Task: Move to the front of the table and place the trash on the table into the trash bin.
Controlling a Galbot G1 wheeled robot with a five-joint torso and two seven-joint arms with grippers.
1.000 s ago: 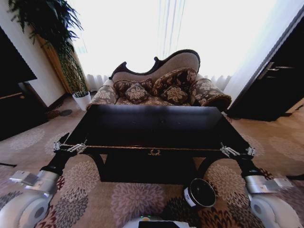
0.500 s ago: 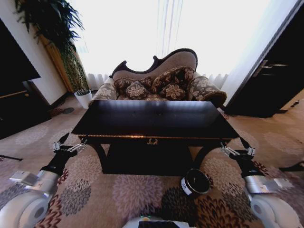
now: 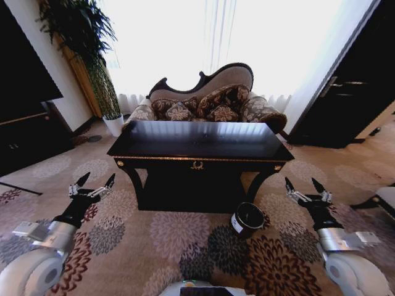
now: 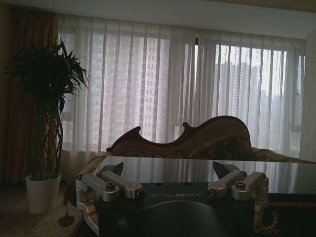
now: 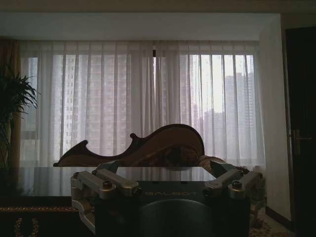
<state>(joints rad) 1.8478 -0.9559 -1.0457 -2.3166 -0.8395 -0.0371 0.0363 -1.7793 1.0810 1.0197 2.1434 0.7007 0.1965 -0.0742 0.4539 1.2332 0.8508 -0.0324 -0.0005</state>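
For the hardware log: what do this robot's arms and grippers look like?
Both arms are rounded silver-grey shells ending in black wrists. The left gripper and right gripper have silver metal jaws with dark pointed tips, bolted on. The black body between them carries pale GALBOT lettering.

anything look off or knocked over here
Nothing knocked over: the trash bin stands upright on the carpet before the table, its mouth facing up. Both grippers, left and right, hang open.

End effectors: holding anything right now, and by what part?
Nothing held. Left end effector and right end effector both hang open over the carpet, short of the table.
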